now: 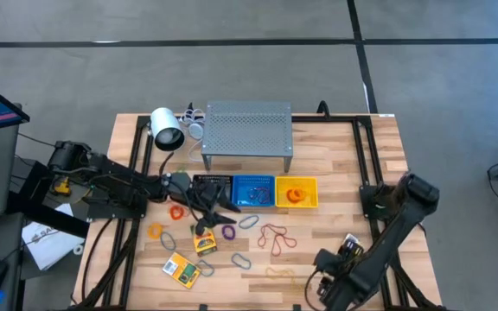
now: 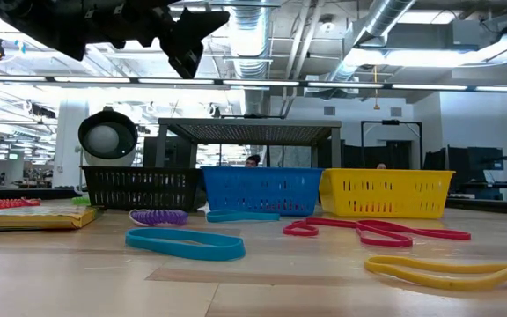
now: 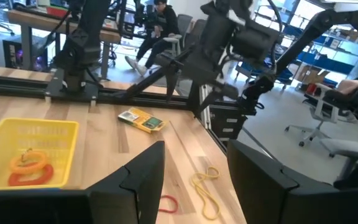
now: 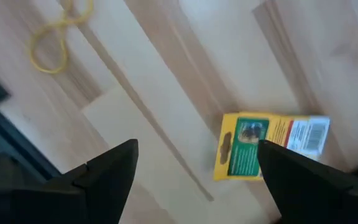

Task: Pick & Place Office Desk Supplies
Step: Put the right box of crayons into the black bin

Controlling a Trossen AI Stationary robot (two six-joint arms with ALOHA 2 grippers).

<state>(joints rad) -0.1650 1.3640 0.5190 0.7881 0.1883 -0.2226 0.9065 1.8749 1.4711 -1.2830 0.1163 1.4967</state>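
The left arm reaches in from the table's left edge, stretched low and nearly level across the pale wooden table (image 1: 344, 164), its dark two-finger left gripper (image 1: 217, 210) hanging above the boards just in front of the black mesh basket (image 1: 212, 190). Its fingers (image 3: 143, 180) stand parted with nothing between them.

The right arm is folded at the table's near right corner, elbow high by the right rail, and its right gripper (image 1: 325, 275) points down at the boards. Its jaws are spread wide and empty; the right wrist view shows a flat yellow-and-green pack (image 4: 267, 146) lying on the wood between the fingertips' line of sight, and a thin yellow band loop (image 4: 53, 37) farther off.

The supplies lie scattered in front of the three baskets: another yellow-and-green pack (image 1: 181, 269) near the front left, one more (image 1: 205, 242) just below the left gripper, a purple band (image 1: 229, 231), an orange loop (image 1: 176, 212), red-brown loops (image 1: 277, 237) and blue oval rubber bands. The blue basket (image 1: 253, 192) sits in the middle, and the yellow basket (image 1: 296, 193) holds orange bands. Behind them stands a grey perforated metal shelf (image 1: 247, 130), with a white cylindrical lamp (image 1: 167, 130) at its left.
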